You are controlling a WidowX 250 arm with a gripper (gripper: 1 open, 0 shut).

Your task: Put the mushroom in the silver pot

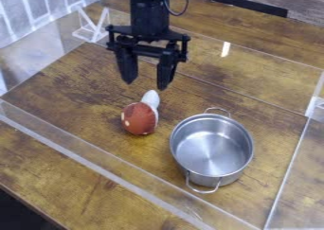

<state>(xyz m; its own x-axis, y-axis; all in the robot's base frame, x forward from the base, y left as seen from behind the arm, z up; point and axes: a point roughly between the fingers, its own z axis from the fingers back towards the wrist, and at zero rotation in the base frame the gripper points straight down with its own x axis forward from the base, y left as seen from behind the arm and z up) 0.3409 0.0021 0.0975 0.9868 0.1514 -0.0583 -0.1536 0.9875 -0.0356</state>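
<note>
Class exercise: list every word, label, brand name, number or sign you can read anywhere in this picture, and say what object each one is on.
None: no readable text, number or sign appears anywhere.
The mushroom, the silver pot, the gripper and the wooden table carry no visible lettering.

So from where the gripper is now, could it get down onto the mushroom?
Probably yes. The gripper hangs open, pointing down, above and just behind the mushroom, which lies on its side on the table, clear of the silver pot. Nothing sits between them.
</note>
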